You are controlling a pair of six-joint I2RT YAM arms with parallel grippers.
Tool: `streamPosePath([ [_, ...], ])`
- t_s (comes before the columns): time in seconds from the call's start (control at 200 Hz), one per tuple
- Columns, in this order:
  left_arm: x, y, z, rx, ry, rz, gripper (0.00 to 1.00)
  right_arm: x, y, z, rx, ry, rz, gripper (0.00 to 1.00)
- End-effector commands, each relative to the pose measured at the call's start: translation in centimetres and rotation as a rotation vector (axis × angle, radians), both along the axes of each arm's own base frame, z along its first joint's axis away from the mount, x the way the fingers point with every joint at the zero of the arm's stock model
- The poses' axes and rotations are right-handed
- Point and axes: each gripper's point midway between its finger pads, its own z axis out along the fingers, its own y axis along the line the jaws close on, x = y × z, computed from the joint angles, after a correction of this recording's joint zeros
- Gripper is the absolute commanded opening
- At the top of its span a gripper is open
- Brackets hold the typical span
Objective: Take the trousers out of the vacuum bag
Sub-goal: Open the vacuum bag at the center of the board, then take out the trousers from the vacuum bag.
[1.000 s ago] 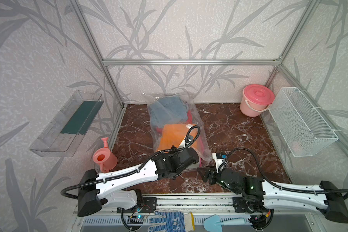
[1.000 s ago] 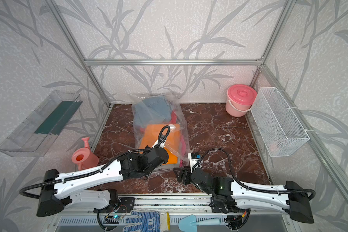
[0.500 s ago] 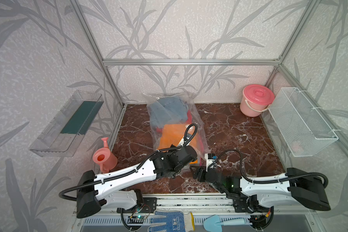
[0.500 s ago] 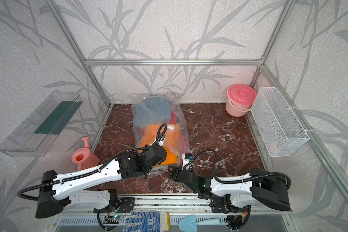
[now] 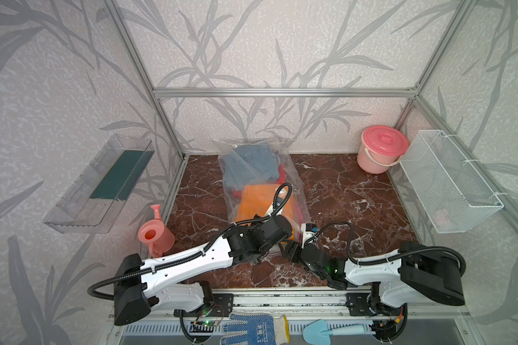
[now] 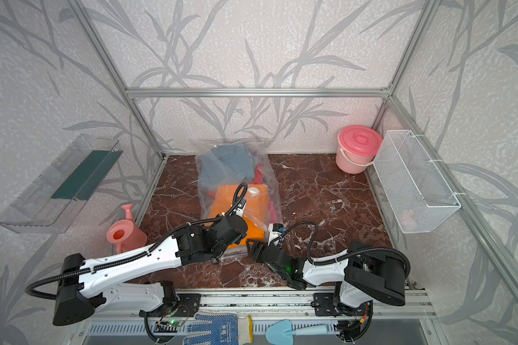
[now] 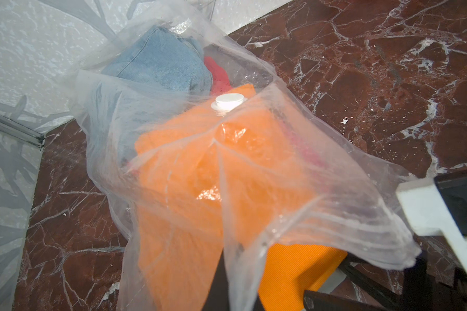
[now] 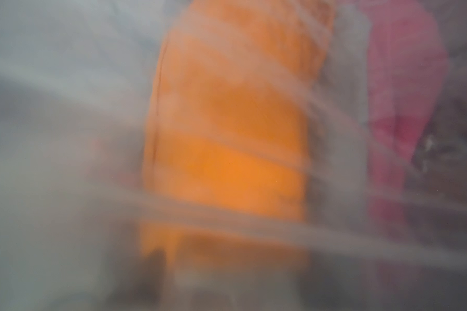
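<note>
Right claw (image 6: 249, 249) nearer vacuum bag (image 6: 269, 177) mouth; left claw (image 7: 224, 280) pinch, wrist-view only

The vacuum bag (image 5: 293, 179) lies mid-worktop (image 5: 356, 194), reaching back to the rear wall, with the trousers (image 5: 251, 206) inside it. The bucket (image 5: 380, 149) stands in the rear right corner, beside the wire basket (image 5: 449, 185) on the right wall. The watering can (image 5: 154, 236) sits at the left edge, below the wall tray (image 5: 102, 185). In front of the worktop lie the glove (image 5: 251, 328) and, to its right, the scoop (image 5: 326, 330).
</note>
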Motion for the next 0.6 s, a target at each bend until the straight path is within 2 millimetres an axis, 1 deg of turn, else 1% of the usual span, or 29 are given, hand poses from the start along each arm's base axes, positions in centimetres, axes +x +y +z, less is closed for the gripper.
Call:
streamPosePath([
  [0.0,0.1,0.3,0.7,-0.040,-0.017,0.013,0.00,0.6,2.2,3.8,0.087,-0.075,0.042,0.75],
  [0.105,0.2,0.6,0.6,-0.042,-0.017,0.022,0.00,0.6,3.2,5.2,0.092,-0.106,0.076,0.75],
  [0.265,0.2,0.9,0.4,-0.047,-0.012,0.035,0.00,0.9,3.8,6.8,0.104,-0.152,0.088,0.75],
  [0.355,0.2,1.0,0.4,-0.054,-0.009,0.040,0.00,0.9,3.9,7.1,0.105,-0.160,0.091,0.75],
  [0.43,0.3,1.2,0.3,-0.055,-0.010,0.048,0.00,1.0,3.5,6.5,0.094,-0.142,0.075,0.75],
  [0.595,0.2,1.4,0.3,-0.057,-0.007,0.053,0.00,0.9,1.9,3.1,0.075,-0.068,0.024,0.75],
])
